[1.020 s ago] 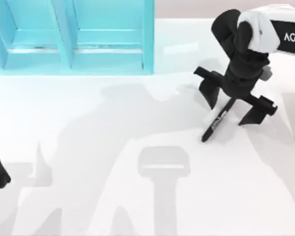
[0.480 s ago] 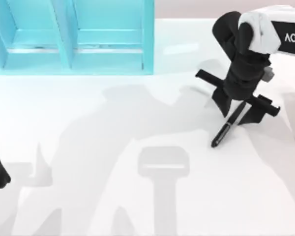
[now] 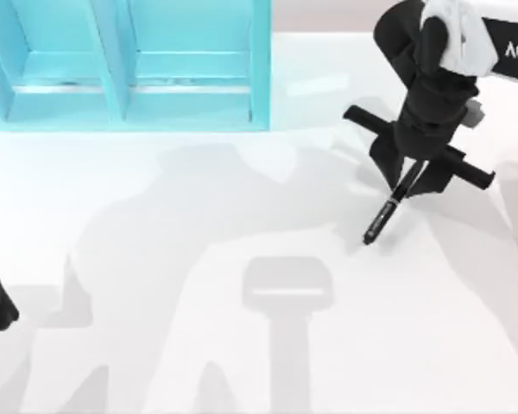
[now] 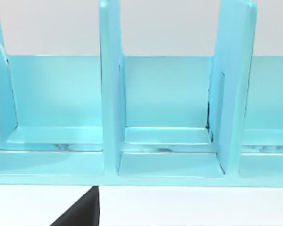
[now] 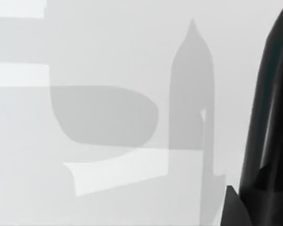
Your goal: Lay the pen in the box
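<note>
one pen (image 3: 385, 214), one box (image 3: 125, 65)

The plain white, smooth-topped table (image 3: 198, 345) carries a glossy turquoise box (image 3: 125, 65) with upright dividers forming open compartments, standing directly on the surface at its far left corner. Right of that box and nearer the front, the white surface is crossed by soft grey shadows.

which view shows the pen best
The top view: the pen shows along most of its black barrel, hanging slanted from the right tool over the white table, far from the blue box. The right wrist view catches just a close-up stretch of its dark barrel. The left wrist view faces the box's compartments.
</note>
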